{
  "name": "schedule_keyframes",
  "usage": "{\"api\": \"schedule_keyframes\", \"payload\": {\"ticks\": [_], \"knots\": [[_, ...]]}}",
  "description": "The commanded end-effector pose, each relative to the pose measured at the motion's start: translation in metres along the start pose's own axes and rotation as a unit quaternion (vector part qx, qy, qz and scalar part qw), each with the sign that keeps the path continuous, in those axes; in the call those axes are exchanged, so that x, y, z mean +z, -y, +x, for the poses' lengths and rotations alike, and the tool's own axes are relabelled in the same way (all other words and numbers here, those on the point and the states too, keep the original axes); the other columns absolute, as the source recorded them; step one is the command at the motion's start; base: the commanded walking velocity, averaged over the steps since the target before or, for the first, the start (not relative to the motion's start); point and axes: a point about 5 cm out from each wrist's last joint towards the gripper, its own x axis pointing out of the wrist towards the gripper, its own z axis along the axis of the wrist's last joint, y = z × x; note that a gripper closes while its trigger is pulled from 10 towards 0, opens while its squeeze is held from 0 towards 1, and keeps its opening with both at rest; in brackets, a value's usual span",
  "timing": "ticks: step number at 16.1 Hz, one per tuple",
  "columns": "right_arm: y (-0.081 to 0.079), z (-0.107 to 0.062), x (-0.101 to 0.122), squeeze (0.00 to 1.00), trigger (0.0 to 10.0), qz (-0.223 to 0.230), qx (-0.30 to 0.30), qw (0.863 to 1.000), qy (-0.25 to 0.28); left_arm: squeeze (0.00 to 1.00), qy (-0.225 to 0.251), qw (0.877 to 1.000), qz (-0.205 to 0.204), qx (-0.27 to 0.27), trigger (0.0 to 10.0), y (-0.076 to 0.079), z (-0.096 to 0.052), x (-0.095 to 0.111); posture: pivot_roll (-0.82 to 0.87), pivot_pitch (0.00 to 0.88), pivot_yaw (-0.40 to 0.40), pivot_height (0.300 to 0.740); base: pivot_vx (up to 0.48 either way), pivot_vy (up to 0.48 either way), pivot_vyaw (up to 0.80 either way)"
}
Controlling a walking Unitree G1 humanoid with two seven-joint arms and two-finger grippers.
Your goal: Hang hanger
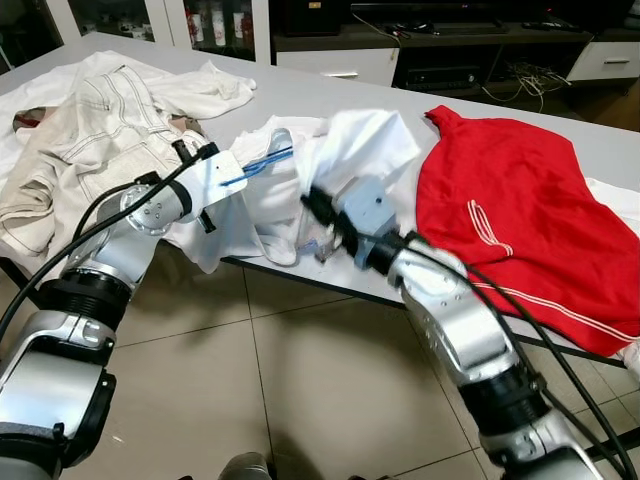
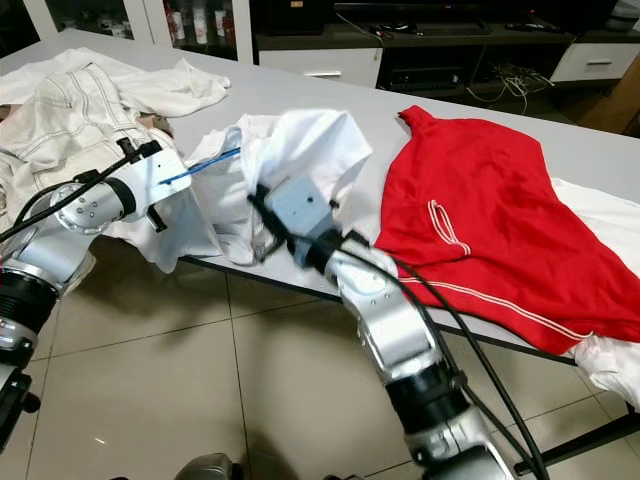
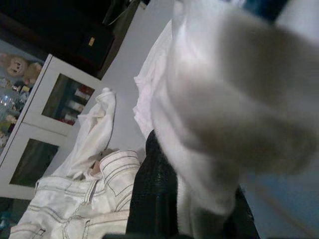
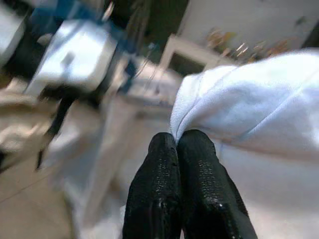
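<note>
Where the white garment (image 1: 300, 180) bunches at the near edge of the grey table (image 1: 330, 90), a blue hanger (image 1: 258, 165) protrudes from its folds, with its thin blue bar angled toward the left gripper (image 1: 205, 160). The hanger lies partly inside the cloth, and only a short blue section is visible. The left gripper sits at the hanger's exposed end, at the garment's left side, with white fabric draped against it. In the left wrist view, one black finger (image 3: 154, 199) stands beside a thick fold of white cloth that runs down next to it; whether the fingers close on the cloth or the hanger cannot be determined. The right gripper (image 1: 318, 212) is positioned at the lower middle of the same garment, just over the table edge. In the right wrist view, its two black fingertips (image 4: 167, 164) are pressed together with no gap, and the ribbed hem of the white garment sits directly at their tips; the pinch appears to hold this hem.

A red shirt (image 1: 520, 220) lies spread flat on the table to the right of the white garment, with a strip of bare table between them and its lower edge lying near the table edge. A pile of cream trousers (image 1: 90, 140) and other pale cloth occupies the left part of the table. Beneath the table is a tiled floor (image 1: 300, 380). Behind the table stand white cabinets with glass doors (image 1: 210, 20) and a dark media unit (image 1: 460, 50).
</note>
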Motion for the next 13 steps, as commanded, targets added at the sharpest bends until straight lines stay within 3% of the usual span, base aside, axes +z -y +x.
{"api": "schedule_keyframes", "payload": {"ticks": [1, 2, 3, 5, 6, 7, 9, 10, 12, 13], "knots": [[0.011, 0.001, 0.012, 0.00, 10.0, -0.009, -0.033, 0.999, 0.024, 0.00, 0.018, 1.000, 0.012, -0.011, 0.0, 0.001, -0.002, 0.005, 0.15, 0.008, -0.013, 0.740, 0.000, 0.000, 0.00], [0.012, 0.002, 0.013, 0.00, 10.0, -0.009, -0.038, 0.999, 0.026, 0.00, 0.019, 1.000, 0.014, -0.013, 0.0, 0.001, -0.002, 0.006, 0.15, 0.008, -0.013, 0.740, 0.000, 0.000, 0.00], [0.014, 0.001, 0.014, 1.00, 10.0, -0.009, -0.049, 0.998, 0.032, 0.00, 0.021, 1.000, 0.014, -0.014, 0.0, 0.002, -0.003, 0.006, 0.15, 0.008, -0.014, 0.740, 0.000, 0.000, 0.00], [0.014, -0.003, 0.026, 1.00, 10.0, 0.002, -0.024, 0.998, 0.061, 0.00, 0.021, 1.000, 0.014, -0.014, 0.0, 0.002, -0.005, 0.004, 0.14, 0.008, -0.016, 0.740, 0.000, 0.000, 0.00], [0.010, -0.007, 0.031, 0.00, 10.0, -0.002, 0.010, 0.997, 0.071, 0.00, 0.019, 1.000, 0.014, -0.011, 0.0, 0.002, -0.007, 0.002, 0.14, 0.008, -0.017, 0.740, 0.000, 0.000, 0.00], [0.007, -0.013, 0.034, 0.00, 10.0, -0.019, 0.040, 0.997, 0.070, 0.00, 0.016, 1.000, 0.012, -0.007, 0.0, 0.002, -0.008, -0.001, 0.14, 0.008, -0.019, 0.740, 0.000, 0.000, 0.00], [0.011, -0.016, 0.033, 0.00, 10.0, -0.030, 0.036, 0.997, 0.066, 0.00, 0.016, 1.000, 0.011, -0.002, 0.0, 0.000, -0.008, -0.001, 0.14, 0.007, -0.021, 0.740, 0.000, 0.000, 0.00], [0.023, -0.023, 0.033, 0.00, 10.0, -0.050, 0.030, 0.996, 0.062, 0.00, 0.017, 1.000, 0.011, 0.004, 0.0, -0.001, -0.008, -0.002, 0.14, 0.007, -0.023, 0.740, 0.000, 0.000, 0.00], [0.048, -0.035, 0.035, 0.00, 10.0, -0.132, 0.006, 0.990, 0.049, 0.00, 0.032, 0.999, 0.024, -0.009, 0.0, -0.001, -0.011, -0.001, 0.14, 0.006, -0.025, 0.740, 0.000, 0.000, 0.00], [0.052, -0.037, 0.033, 0.00, 10.0, -0.183, 0.007, 0.983, 0.030, 0.00, 0.036, 0.999, 0.028, -0.013, 0.0, 0.000, -0.012, -0.001, 0.13, 0.005, -0.025, 0.740, 0.000, 0.000, 0.00]]}}
